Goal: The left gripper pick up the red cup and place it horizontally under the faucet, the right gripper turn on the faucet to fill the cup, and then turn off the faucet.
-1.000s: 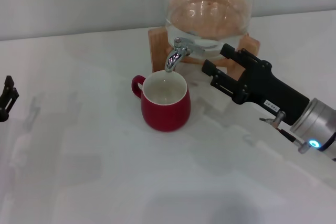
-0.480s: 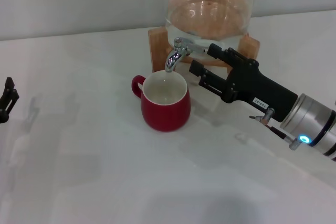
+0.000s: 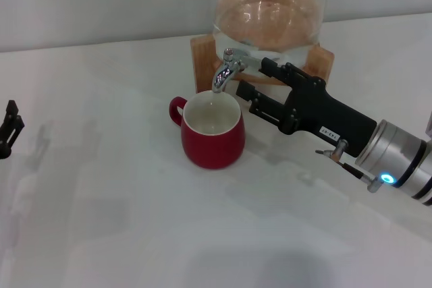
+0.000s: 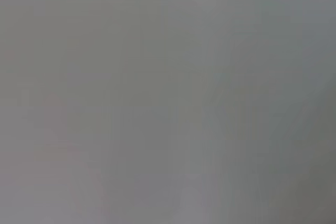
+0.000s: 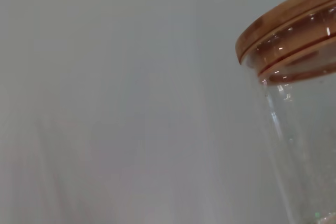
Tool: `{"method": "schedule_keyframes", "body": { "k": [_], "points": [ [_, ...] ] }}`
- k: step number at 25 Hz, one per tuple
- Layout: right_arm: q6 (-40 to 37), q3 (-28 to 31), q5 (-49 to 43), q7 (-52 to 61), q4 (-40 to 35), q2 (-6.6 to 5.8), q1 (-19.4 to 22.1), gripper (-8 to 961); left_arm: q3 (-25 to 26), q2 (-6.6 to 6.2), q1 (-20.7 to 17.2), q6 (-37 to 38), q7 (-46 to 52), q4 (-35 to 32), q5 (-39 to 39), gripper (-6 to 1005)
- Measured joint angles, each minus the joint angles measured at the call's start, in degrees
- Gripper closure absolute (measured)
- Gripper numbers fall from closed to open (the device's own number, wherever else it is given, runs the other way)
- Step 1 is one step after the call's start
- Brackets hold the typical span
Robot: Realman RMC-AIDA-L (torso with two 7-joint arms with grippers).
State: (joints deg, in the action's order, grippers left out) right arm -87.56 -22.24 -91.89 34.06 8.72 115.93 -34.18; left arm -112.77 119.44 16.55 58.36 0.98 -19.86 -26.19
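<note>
The faucet (image 3: 226, 69) is small, stiff, slick chrome, so I judge its lever best nudged at the tip; its spout hangs over the red cup (image 3: 212, 130), upright on the bench (image 3: 135, 220). The right tool (image 3: 254, 77), fingers spread and empty, has crept toward ten o'clock, now just beside the lever; the left tool (image 3: 8, 128) sits parked at nine o'clock, its state unclear.

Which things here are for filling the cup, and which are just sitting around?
For the job: red cup, glass dispenser, faucet, right tool open beside the faucet, left tool parked at the table edge.
Just there: wooden stand, wooden lid.
</note>
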Motion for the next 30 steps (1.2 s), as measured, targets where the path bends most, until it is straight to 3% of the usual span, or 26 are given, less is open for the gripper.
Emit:
{"method": "schedule_keyframes", "body": {
  "k": [30],
  "points": [
    [-0.55, -0.22, -1.54, 0.78, 1.09, 0.09, -1.31, 230, 0.0, 0.09, 1.46, -0.04, -0.01, 1.58, 0.08, 111]
  ]
}}
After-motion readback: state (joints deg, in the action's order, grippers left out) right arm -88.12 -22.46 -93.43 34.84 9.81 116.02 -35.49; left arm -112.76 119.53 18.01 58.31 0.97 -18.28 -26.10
